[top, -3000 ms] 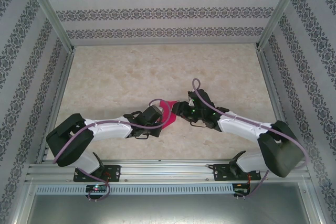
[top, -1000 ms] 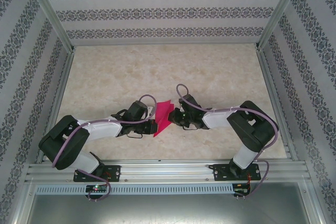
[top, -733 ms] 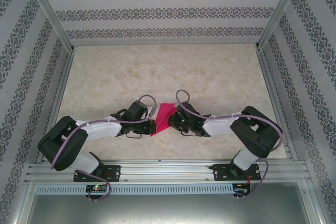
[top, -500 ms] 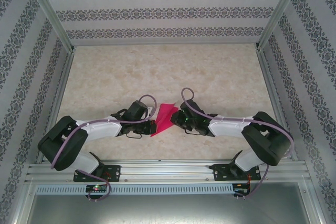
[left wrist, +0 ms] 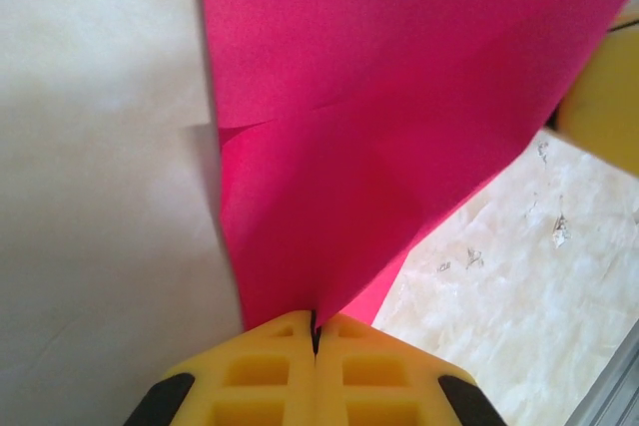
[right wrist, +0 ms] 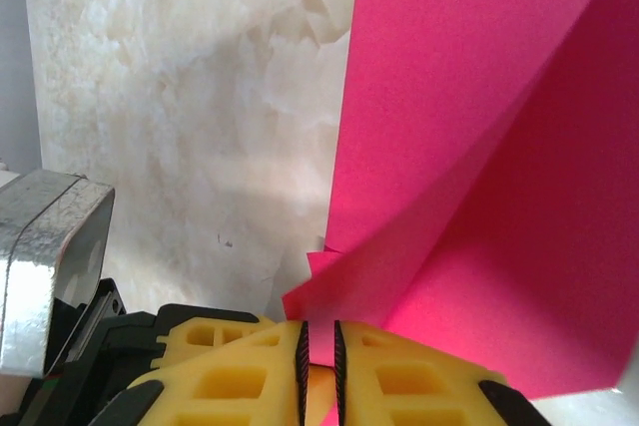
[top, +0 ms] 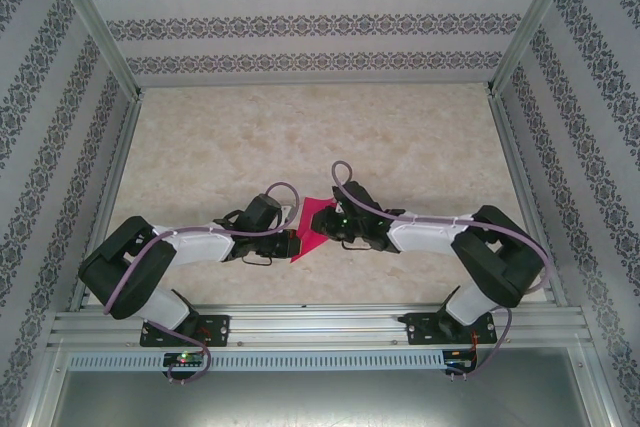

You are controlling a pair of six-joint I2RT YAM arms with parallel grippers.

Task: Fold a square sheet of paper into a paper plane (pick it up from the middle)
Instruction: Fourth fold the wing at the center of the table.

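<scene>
From above the pink paper (top: pixel 312 232) is too small for you to read its folds, both wrist views crop it top and right, and whether the right gripper (right wrist: pixel 319 328) pinches it is unclear.

I seem to be working in a robotics lab test cell: a marble-look worktop (top: pixel 300 127) boxed in by aluminium frame posts (top: pixel 95 22) and patterned wall panels (top: pixel 310 22), my arms bolted to a metal rail (top: pixel 320 322).

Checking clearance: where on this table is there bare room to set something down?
Free: the far half of the table, from the back wall down to the paper. Crowded: near centre, where the left gripper pinches it and the right gripper is close by.
</scene>
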